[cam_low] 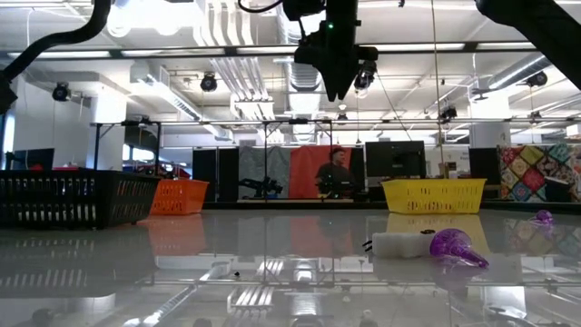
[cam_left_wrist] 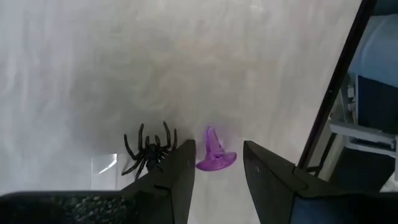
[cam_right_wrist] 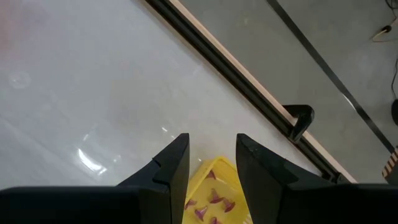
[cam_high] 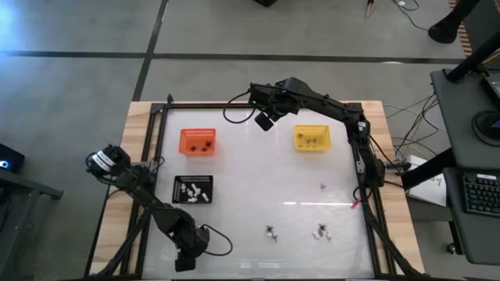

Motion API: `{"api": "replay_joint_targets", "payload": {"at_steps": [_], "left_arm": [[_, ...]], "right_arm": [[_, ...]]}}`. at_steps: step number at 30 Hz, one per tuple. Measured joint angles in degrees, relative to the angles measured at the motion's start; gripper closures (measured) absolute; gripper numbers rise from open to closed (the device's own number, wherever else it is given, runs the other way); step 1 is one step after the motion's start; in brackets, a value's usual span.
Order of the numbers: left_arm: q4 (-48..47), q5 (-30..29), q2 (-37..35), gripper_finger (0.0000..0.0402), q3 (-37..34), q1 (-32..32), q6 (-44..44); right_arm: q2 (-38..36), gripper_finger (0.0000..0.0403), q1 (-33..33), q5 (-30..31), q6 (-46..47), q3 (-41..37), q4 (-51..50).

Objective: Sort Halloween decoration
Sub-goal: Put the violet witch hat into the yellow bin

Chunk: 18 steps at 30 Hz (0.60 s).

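Risk of grabbing two classes at once: purple witch hat sits between the open, empty fingers of the left gripper, with a black spider touching just beside one finger, likely to get nudged or dragged. Could also skid on the glossy desk. Right gripper hangs open and empty to the left of the yellow tray, well apart. Remaining loose trinkets near the front edge; broad bare middle for travel; black frame rail bounds the far side.
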Motion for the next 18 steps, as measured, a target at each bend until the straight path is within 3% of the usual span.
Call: {"api": "replay_joint_targets", "payload": {"at_steps": [7,14,18], "left_arm": [[-1.01,-0.38,1.09,0.0294,0.07,-0.02,-0.39],[-2.09,-1.0,1.46,0.0384,-0.04,-0.02,0.71],[-2.03,-0.97,1.46,0.0393,-0.06,-0.02,1.13]], "right_arm": [[0.02,0.0282,0.0,0.0,0.0,0.0,-0.01],[0.02,0.0282,0.0,0.02,0.0,0.0,-0.01],[0.02,0.0282,0.0,0.02,-0.79,0.0,-0.01]]}}
